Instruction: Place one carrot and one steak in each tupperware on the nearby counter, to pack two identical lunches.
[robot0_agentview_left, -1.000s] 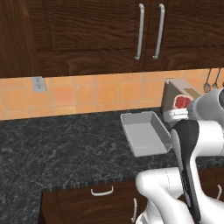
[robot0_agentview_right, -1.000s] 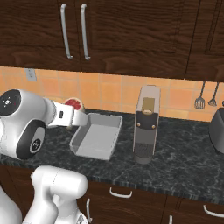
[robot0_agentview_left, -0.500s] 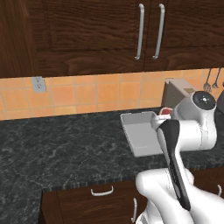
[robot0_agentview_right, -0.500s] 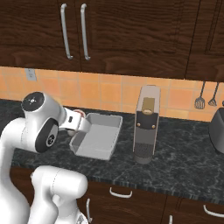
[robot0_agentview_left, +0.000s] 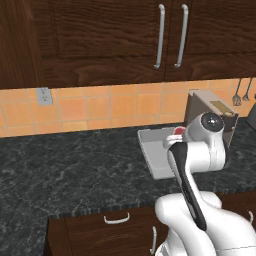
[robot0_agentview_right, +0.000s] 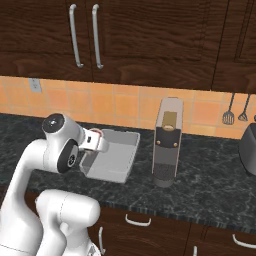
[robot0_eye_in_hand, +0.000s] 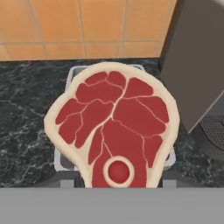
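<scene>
I am seeing no brand, label or readable writing on anything here.

In the hand view I am looking straight onto the steak (robot0_eye_in_hand: 114, 127), a red piece with a pale tan edge and a round bone mark at its 6 o'clock end. Its long axis is running from 6 to 12 o'clock in that view, the narrow end toward the camera and the broad lobes pointing toward the orange tiled wall (robot0_eye_in_hand: 83, 26). It is covering the claw's tips, so I cannot see the fingers themselves; going by how it is hanging in front of the camera, the claw is grasping the steak.

Behind it the light-grey tupperware (robot0_eye_in_hand: 72, 74) is peeking out at the steak's edges, sitting on the black speckled worktop (robot0_eye_in_hand: 26, 100). In the right base view the claw (robot0_agentview_right: 96, 140) is sitting at the tupperware's (robot0_agentview_right: 117, 157) 9 o'clock rim, with a sliver of red steak (robot0_agentview_right: 95, 133) showing at the wrist. In the left base view the arm's white elbow is blocking much of the tupperware (robot0_agentview_left: 155, 150), and the steak (robot0_agentview_left: 176, 132) is showing as a red spot at its far edge.

A grey coffee machine (robot0_agentview_right: 167, 142) is standing at the tray's 3 o'clock, near it but apart. A dark toaster (robot0_agentview_right: 248, 147) is standing at the far right, utensils (robot0_agentview_right: 235, 111) are hanging on the wall, and a wall socket (robot0_agentview_left: 44, 96) is sitting off at 9 o'clock.
</scene>
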